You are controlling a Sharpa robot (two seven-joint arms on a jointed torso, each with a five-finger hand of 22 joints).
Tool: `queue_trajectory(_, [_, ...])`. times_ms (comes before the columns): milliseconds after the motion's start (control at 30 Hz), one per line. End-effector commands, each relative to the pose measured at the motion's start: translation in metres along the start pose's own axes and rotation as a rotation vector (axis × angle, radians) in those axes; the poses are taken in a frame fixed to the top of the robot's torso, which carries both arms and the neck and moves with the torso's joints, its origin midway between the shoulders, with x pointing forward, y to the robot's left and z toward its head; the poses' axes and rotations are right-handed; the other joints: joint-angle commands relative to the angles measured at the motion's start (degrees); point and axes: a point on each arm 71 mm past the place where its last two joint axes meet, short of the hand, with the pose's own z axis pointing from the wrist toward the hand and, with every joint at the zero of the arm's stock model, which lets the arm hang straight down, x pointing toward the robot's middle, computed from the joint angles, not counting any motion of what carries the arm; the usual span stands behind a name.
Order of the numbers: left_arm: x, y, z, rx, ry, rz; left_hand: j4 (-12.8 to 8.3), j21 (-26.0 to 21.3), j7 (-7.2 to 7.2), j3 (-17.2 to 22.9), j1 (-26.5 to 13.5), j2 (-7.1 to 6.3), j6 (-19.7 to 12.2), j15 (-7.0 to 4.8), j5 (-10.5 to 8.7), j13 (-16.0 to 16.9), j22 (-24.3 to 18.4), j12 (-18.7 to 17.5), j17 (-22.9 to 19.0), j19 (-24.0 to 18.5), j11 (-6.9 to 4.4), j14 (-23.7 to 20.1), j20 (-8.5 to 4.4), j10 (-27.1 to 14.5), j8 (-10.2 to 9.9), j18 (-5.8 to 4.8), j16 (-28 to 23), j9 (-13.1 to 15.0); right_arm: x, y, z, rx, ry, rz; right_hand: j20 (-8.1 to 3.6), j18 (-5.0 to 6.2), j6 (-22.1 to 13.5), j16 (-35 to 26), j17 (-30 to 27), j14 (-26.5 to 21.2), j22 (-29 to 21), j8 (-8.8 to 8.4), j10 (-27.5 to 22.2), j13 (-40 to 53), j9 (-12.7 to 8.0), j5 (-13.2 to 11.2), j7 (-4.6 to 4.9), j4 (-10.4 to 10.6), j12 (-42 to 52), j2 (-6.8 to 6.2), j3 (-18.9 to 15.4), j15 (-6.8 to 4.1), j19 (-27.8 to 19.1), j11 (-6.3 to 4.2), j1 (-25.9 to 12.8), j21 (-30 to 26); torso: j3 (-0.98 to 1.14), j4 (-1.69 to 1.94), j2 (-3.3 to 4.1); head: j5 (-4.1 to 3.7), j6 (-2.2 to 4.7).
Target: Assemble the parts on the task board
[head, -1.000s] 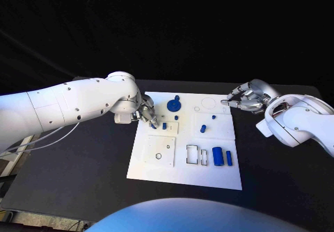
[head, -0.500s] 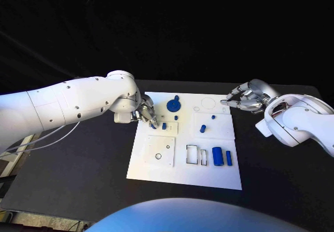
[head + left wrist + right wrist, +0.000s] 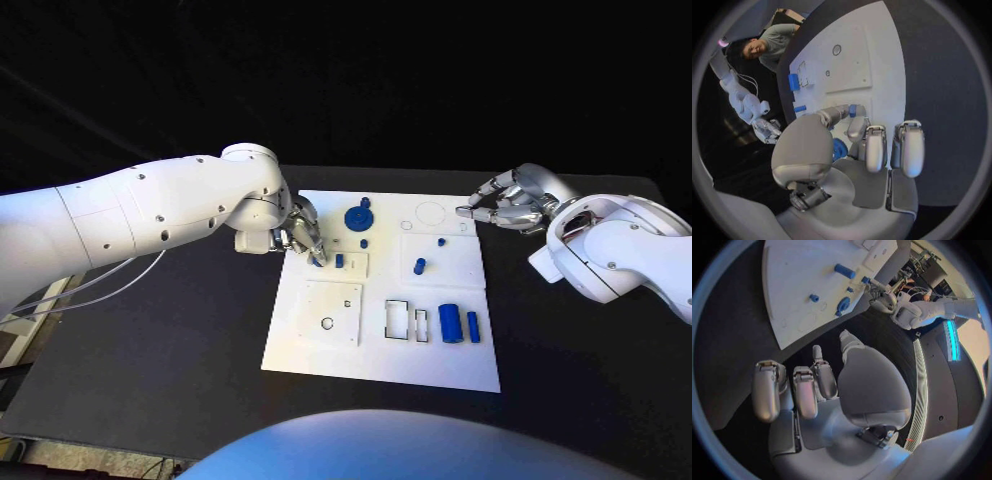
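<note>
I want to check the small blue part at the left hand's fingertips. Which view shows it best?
The left wrist view: the small blue part sits at the left hand's fingertips. In the head view it is mostly hidden; in the right wrist view, tiny.

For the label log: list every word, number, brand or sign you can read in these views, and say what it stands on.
None can be read.
The task board bears only outlines and cut-outs, no lettering.
The blue parts are plain.
The left hand and right hand show no readable marking.
</note>
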Motion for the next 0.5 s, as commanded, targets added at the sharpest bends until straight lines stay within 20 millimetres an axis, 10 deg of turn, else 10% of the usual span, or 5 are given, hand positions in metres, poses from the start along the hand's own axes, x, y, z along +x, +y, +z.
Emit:
queue_trajectory(33, [0.0026,-0.0016,-0.0001,0.007,0.043,0.014,-9.38,0.24,-0.64,8.9,0.02,0.46,0.69,0.26,0.48,-0.01,14.32,-0.04,15.08,4.76,-0.01,5.86,0.26,0.58,0.25,-0.23,0.21,0.12,0.0013,0.0007,-0.0002,-0.006,0.01,-0.013,-0.36,1.14,-0.46,0.23,15.09,5.97,9.94,0.34,-0.28,3.85,0.07,0.37,-0.11,-0.06,-0.14,-0.16,-0.31,-0.33,1.01,-0.12,0.53,-0.09,-0.06,0.02,-0.01,-0.03,0.0])
queue_trajectory(500, [-0.0025,0.002,0.0006,-0.005,0.042,0.007,-9.43,0.23,-0.64,8.88,0.01,0.43,0.7,0.26,0.8,-0.06,14.31,-0.08,15.08,4.75,-0.02,5.86,0.25,0.57,0.24,-0.22,0.21,0.15,0.0013,0.0008,-0.0002,-0.007,0.01,-0.014,-0.36,1.14,-0.46,0.23,15.09,5.97,9.94,0.34,-0.28,3.85,0.07,0.37,-0.11,-0.06,-0.14,-0.16,-0.31,-0.33,1.01,-0.12,0.53,-0.09,-0.1,0.05,0.01,-0.08,0.0])
